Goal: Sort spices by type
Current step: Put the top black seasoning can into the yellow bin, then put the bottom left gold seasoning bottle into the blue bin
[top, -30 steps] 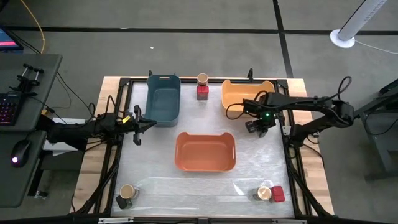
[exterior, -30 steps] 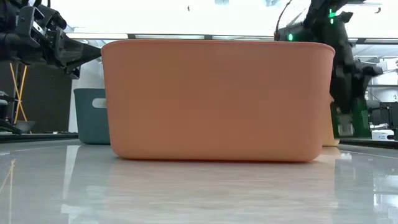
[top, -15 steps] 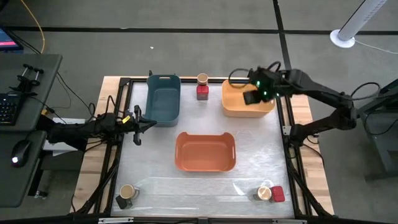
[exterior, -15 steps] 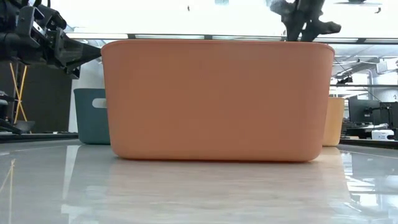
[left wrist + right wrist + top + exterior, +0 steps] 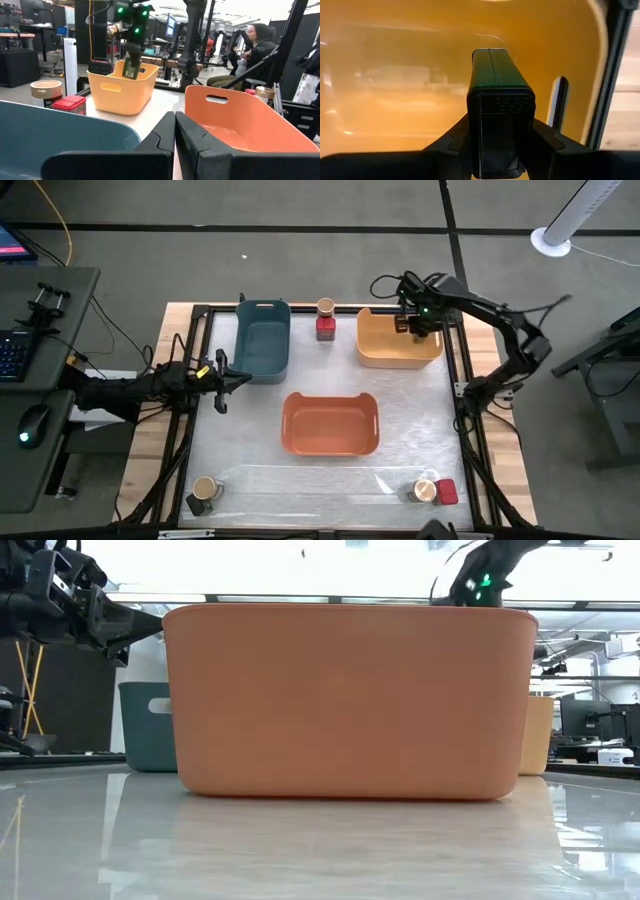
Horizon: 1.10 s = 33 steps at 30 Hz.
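One dark green container [image 5: 500, 120] hangs pinched in the right end effector [image 5: 413, 326] over the yellow bin [image 5: 375, 352], apparently the first spice about to be dropped, since the bin's visible floor looks bare. Six other spices wait on the table [image 5: 250, 430], none yet sorted: a tan-lidded jar [image 5: 325, 307] and a red tin [image 5: 325, 329] between the blue bin [image 5: 262, 360] and the yellow one at the far edge; a second jar [image 5: 205, 488] touching a dark container [image 5: 194, 504] at the near left corner; a third jar [image 5: 425, 491] beside another red tin [image 5: 446, 492] at the near right corner. The orange bin [image 5: 330, 448] in the middle and the blue bin both appear empty. The left end effector [image 5: 222, 377], fingers pressed together on nothing, idles beside the blue bin. By this showing the sort has barely begun, with nearly every container left to move
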Available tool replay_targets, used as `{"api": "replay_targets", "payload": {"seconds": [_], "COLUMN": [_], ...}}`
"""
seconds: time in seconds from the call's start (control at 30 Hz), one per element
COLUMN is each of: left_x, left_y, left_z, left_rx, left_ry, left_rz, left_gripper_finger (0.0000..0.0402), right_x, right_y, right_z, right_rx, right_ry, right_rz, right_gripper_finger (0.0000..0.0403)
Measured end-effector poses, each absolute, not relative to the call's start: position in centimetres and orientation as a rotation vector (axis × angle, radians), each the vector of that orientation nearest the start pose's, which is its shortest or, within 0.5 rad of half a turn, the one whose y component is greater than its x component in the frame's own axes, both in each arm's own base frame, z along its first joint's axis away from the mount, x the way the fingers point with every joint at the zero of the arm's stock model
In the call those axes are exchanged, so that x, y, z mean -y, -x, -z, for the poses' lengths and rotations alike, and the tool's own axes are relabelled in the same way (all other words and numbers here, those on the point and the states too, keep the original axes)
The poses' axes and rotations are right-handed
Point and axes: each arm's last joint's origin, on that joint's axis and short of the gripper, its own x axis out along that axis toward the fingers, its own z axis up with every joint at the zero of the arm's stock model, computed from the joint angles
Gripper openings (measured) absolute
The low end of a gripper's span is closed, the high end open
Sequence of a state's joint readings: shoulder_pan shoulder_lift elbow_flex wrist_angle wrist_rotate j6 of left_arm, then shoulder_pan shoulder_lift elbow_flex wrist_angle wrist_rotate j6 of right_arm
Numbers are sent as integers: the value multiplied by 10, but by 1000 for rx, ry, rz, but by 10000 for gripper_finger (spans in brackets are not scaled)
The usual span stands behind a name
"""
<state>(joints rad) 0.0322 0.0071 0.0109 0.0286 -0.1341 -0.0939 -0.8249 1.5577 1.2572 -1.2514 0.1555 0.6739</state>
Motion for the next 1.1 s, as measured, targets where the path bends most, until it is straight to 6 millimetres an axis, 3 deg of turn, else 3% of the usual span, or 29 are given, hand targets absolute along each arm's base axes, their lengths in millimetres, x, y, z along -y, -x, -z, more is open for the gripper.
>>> {"api": "replay_targets", "payload": {"seconds": [0.23,0.4,0.47,0.67,0.93,1.1], "left_x": [-7,-7,-7,-7,-7,-7], "left_y": [-97,-97,-97,-97,-97,-97], "left_z": [-169,-169,-169,-169,-169,-170], "left_rx": [40,40,40,40,40,40], "left_ry": [95,95,95,95,95,95], "left_rz": [-165,-165,-165,-165,-165,-165], "left_gripper_finger": [0,0,0,0,0,0], "right_x": [219,222,223,223,223,224], "right_y": [-182,-184,-184,-183,-183,-186], "right_z": [-231,-225,-225,-225,-226,-250], "right_rx": [-1333,-1345,-1340,-1333,-1335,-1367], "right_ry": [-1039,-1055,-1056,-1075,-1090,-1036], "right_rz": [1270,1270,1268,1282,1270,1218], "right_gripper_finger": [118,118,122,186,196,197]}}
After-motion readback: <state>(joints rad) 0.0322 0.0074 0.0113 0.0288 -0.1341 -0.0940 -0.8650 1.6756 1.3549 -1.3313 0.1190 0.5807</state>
